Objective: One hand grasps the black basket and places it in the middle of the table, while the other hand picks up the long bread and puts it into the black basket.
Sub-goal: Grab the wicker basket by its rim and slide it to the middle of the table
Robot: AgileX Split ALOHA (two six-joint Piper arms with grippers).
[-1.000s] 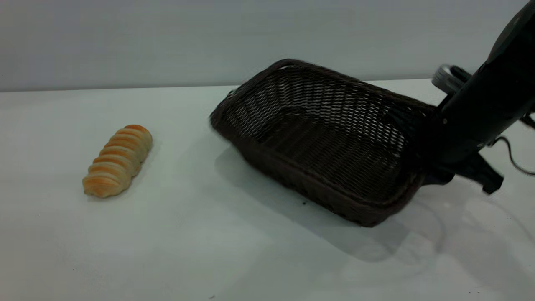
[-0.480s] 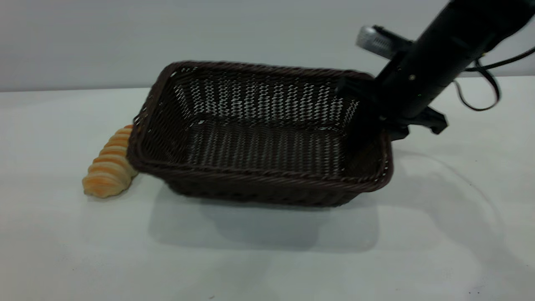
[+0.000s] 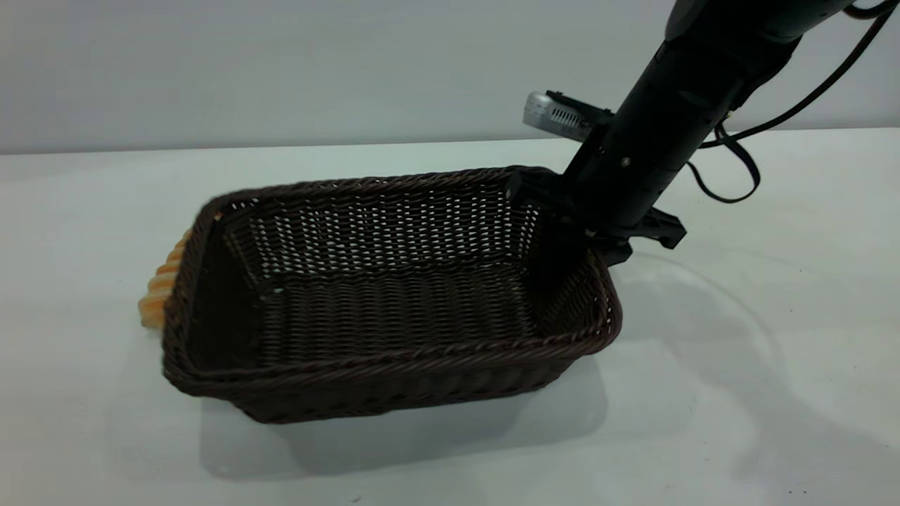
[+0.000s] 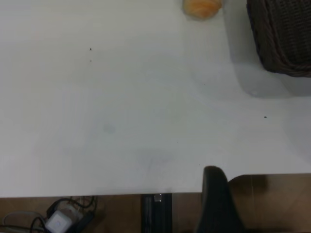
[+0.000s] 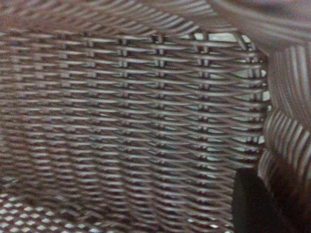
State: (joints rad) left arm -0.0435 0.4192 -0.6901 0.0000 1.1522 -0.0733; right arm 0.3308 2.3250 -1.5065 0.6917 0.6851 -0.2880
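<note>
Exterior view, starting at the left edge of the table (image 3: 773,365): the long bread (image 3: 160,288) lies on the white surface, and only a sliver of its orange-and-cream ridges shows, the rest hidden behind the left end wall of the black basket (image 3: 380,295). Whether bread and basket touch cannot be told from here. Moving right, the black basket fills the middle of the table, its long side facing the camera, its braided rim tilted so the left front corner sits low and the right end rides higher. A dark shadow spreads beneath its front wall. Nothing lies inside it; the woven floor is bare. On to the right end: the right gripper (image 3: 587,228) comes down at a slant from the upper right and is clamped on the basket's right end rim, one finger inside the wall, the other outside. A black cable loops behind the arm. The right wrist view shows woven wall right up close, with one dark finger (image 5: 255,204) against the wicker. The left wrist view looks across open table with the bread's end (image 4: 201,7) and a basket corner (image 4: 284,39) far off; one dark finger of the left gripper shows at the bottom right there.
</note>
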